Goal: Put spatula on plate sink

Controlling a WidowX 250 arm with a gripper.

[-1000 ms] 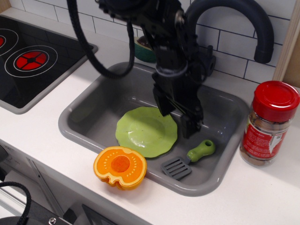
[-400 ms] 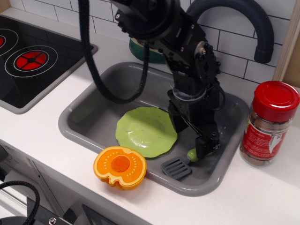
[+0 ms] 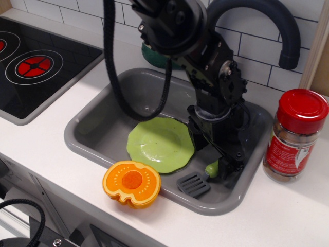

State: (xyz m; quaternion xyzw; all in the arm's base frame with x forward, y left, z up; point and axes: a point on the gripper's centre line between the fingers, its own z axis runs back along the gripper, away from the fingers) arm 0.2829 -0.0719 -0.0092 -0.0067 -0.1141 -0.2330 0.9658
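Black gripper low in the grey sink, down over the green handle of the spatula; jaw state not possible to tell, fingertips hidden behind the arm's own body. Spatula flat on the sink floor, dark slotted blade toward the front rim, just beside the right edge of the light-green plate, not on it. Orange half-fruit toy on the front rim. Red-lidded spice jar upright on the counter, right of the sink. Stovetop far left.
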